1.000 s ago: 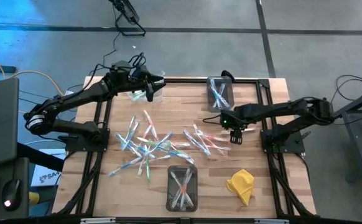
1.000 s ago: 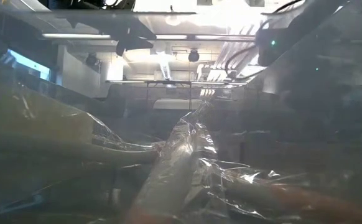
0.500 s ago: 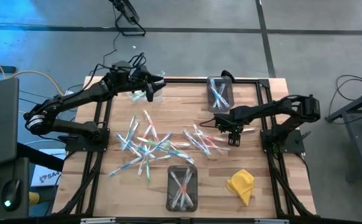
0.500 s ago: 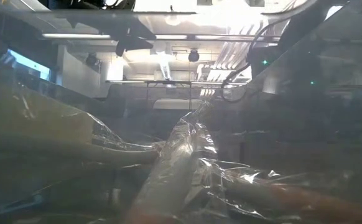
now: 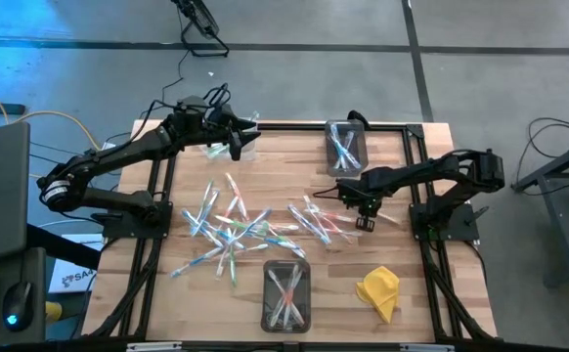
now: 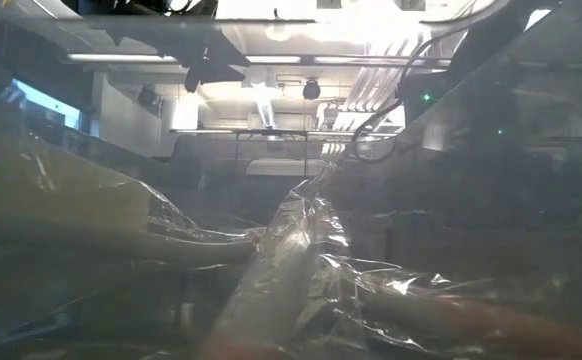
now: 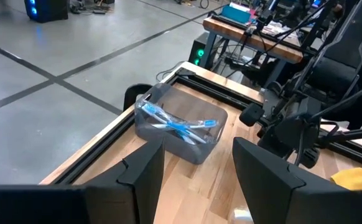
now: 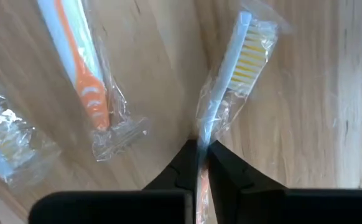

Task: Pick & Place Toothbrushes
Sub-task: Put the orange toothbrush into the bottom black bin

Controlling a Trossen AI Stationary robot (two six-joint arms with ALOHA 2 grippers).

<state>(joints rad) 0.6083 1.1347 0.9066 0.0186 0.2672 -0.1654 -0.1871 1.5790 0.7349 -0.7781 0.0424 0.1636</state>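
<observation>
Your right pincer [image 8: 201,163] is pinched narrow on a clear-wrapped white toothbrush with yellow bristles [image 8: 229,81] (flat on the wooden worktop [image 5: 402,249]); your left pincer [image 7: 193,168] hangs wide.

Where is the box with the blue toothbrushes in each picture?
High view: the bin with blue toothbrushes sits at the table's far edge, right of centre.
Low view: not visible.
Left wrist view: the bin is at centre, beyond the left gripper.
Right wrist view: not in it.
Shared landmark: the yellow cloth.
</observation>
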